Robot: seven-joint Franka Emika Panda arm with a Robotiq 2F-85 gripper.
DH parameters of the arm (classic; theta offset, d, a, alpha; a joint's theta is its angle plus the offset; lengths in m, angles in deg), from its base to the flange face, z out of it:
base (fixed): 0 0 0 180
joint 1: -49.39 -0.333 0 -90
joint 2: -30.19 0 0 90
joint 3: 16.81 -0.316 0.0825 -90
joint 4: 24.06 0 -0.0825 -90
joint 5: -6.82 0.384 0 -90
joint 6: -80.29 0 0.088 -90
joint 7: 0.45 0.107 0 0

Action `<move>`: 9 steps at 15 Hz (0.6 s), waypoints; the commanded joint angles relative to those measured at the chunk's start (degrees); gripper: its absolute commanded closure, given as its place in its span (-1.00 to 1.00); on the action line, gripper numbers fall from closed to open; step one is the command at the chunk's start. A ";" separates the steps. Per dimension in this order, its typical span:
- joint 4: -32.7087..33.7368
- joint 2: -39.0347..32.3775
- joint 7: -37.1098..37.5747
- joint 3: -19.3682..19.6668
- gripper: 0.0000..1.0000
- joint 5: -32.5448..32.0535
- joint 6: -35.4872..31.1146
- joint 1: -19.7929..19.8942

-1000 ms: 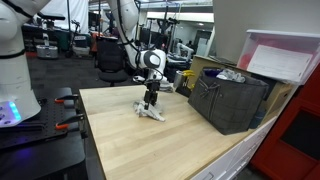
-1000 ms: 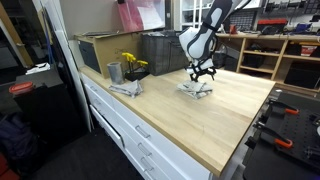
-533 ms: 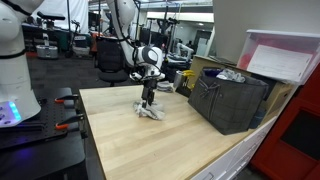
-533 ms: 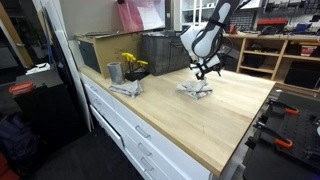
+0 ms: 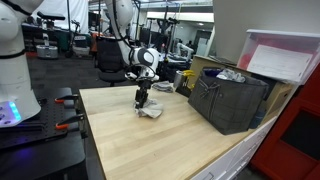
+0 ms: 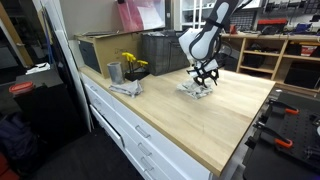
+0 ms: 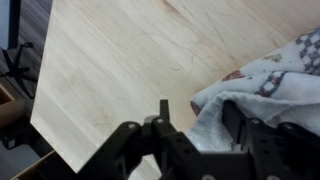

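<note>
The gripper [image 5: 142,99] hangs just left of centre in an exterior view, pointing down at the table [image 5: 150,148]. A crumpled pale cloth [image 5: 152,111] lies on the wood right below it and slightly to its right. From the opposite side, in an exterior view, the gripper [image 6: 205,79] sits right of centre in the upper half of the frame. The cloth [image 6: 194,90] spreads under it and to its left, flat on the table [image 6: 225,125].

In the wrist view the gripper [image 7: 185,123] fills the bottom edge, its two dark fingers [image 7: 125,138] spread well apart. The cloth [image 7: 268,72], white with a dark pattern, bunches at the right side of the frame, and its folded edge reaches into the gap between the jaws. The fingers do not pinch it, and whether a pad touches the fabric cannot be told. Bare table [image 7: 130,60] takes up the upper left.

A dark crate [image 5: 228,102] stands on the table at the right of the frame, well apart from the cloth; in an exterior view the crate [image 6: 162,52] is at upper centre. At the left of that frame a metal cup [image 6: 114,72] stands just beside yellow objects [image 6: 132,63], with a second cloth [image 6: 126,89] lying at their foot near the table edge
</note>
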 commanded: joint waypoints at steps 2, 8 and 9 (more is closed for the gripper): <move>-1.09 2.76 0.70 -1.40 0.59 4.08 -0.66 2.02; -1.26 3.86 0.92 -1.26 1.00 6.06 -1.72 2.32; -1.28 3.95 0.95 -1.24 1.00 6.02 -1.66 2.29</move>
